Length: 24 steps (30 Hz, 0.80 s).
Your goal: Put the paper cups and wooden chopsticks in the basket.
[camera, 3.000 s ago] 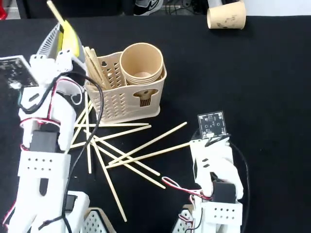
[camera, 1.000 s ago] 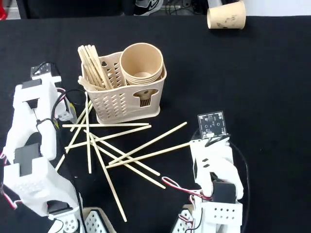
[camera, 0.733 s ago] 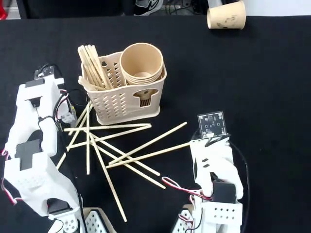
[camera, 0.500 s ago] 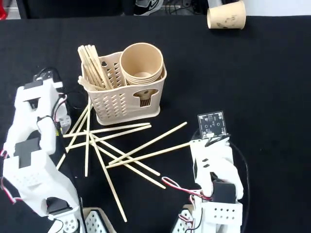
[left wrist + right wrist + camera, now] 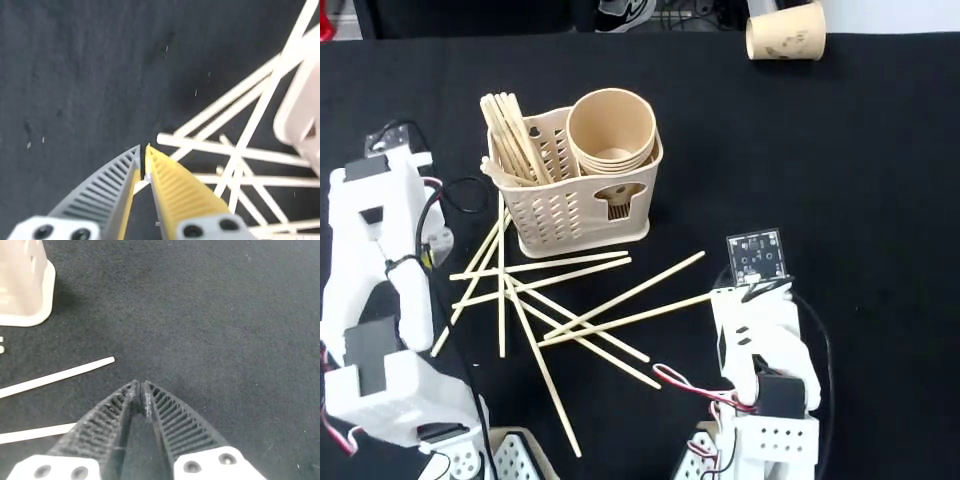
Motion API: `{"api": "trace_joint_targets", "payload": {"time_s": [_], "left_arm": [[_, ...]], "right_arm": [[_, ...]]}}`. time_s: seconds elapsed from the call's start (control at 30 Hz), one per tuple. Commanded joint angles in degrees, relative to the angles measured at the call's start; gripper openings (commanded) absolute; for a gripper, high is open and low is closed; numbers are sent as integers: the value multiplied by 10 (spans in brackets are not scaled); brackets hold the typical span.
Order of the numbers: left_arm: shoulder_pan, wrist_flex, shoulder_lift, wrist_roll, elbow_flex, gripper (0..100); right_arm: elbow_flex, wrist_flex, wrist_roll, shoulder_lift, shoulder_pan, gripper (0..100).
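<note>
The basket [image 5: 585,215] stood at 11 o'clock on the black table [image 5: 860,180]. It had stacked paper cups [image 5: 610,125] and some chopsticks [image 5: 508,130] inside. Loose chopsticks [image 5: 620,298] lay crossed at 6 o'clock from it. A lone cup [image 5: 785,33] lay at 1 o'clock. The left gripper [image 5: 144,150] was pinched shut beside a stick's end. The right gripper [image 5: 139,386] was pinched shut too.

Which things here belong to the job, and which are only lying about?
Job: basket; stacked paper cups in it; bundled chopsticks in it; loose chopsticks; tipped paper cup.
Lying about: shoe beyond the table.
</note>
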Motion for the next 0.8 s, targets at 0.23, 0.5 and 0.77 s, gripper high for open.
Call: {"api": "trace_joint_targets", "payload": {"time_s": [0.23,0.5,0.77], "left_arm": [[17,107,-122,-241,78,128],[83,-5,-178,-333,186,128],[145,-164,-149,-391,289,128]], "right_arm": [[-2,0,4,-40,6,15],[-2,0,4,-40,7,15],[-2,1,4,-40,7,15]]}}
